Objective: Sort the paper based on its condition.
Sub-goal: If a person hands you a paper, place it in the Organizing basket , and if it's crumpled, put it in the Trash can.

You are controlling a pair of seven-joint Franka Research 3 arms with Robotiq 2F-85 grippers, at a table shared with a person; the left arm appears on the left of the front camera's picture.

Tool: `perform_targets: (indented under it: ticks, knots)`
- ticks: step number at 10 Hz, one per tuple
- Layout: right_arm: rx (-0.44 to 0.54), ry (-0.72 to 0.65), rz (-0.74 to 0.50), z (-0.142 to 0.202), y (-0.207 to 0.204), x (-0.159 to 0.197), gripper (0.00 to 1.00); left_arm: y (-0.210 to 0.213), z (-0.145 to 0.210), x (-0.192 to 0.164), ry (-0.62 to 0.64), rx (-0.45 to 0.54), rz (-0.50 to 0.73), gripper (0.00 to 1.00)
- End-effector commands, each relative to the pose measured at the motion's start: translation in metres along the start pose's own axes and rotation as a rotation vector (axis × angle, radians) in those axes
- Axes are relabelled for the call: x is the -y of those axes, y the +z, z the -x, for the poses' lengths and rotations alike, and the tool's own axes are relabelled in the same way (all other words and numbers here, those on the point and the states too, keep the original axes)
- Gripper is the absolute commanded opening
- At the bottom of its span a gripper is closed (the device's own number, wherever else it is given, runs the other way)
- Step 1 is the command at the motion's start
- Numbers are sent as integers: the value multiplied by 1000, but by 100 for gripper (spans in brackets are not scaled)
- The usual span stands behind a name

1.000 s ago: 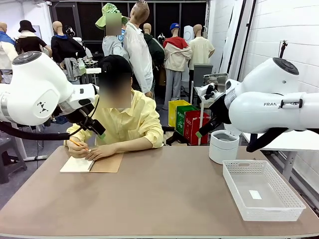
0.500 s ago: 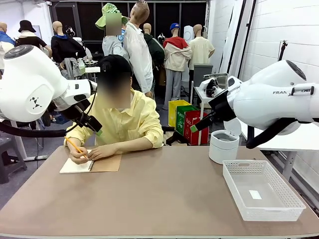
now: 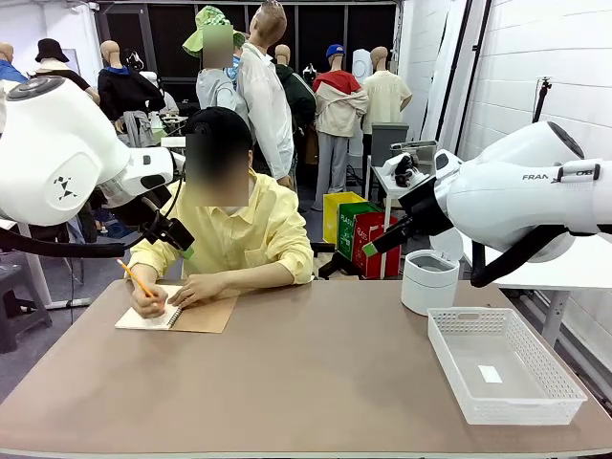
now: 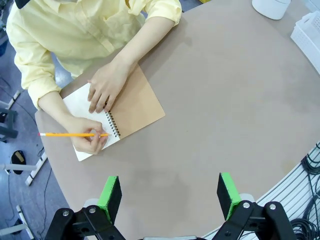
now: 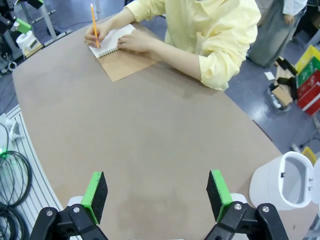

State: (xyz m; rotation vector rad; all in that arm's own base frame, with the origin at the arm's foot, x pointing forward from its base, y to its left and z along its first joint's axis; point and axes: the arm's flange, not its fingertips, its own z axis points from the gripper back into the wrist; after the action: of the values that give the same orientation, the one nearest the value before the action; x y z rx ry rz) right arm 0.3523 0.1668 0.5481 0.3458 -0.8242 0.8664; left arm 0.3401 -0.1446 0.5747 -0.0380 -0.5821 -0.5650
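Nearest, my grippers: left gripper [image 4: 169,194] and right gripper [image 5: 156,194] each hold their green pads spread wide, with nothing between them.
Table: the brown table [image 3: 287,382] lies well below both.
Basket: a white mesh basket [image 3: 564,390] sits at four o'clock.
Bin: a round white bin [image 3: 428,282] stands at two o'clock, just behind the basket.
Paper: the paper [image 3: 143,318] is a white page at ten o'clock, lying in an open spiral notebook [image 3: 208,314] with a brown cover.
Person: one hand [image 3: 148,298] writes on the page with an orange pencil [image 3: 132,275]; the other hand [image 3: 196,289] rests flat on it.
Handling: I judge it light, limp, quick to crease or tear, and apt to slide.
Hold: a free corner or outer edge, away from the spiral.
Arm pose: both arms are raised high, left at nine o'clock and right at three, wrists tipped down towards the table.
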Motion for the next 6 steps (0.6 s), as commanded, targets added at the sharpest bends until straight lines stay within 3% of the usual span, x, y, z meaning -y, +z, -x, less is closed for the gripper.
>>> perform_targets:
  ticks: [1,6]
  knots:
    - [0,-4,-6,0,1,0,100,-4,1,-1,-9,8,0,100]
    - [0,-4,-6,0,1,0,100,-4,1,-1,-9,8,0,100]
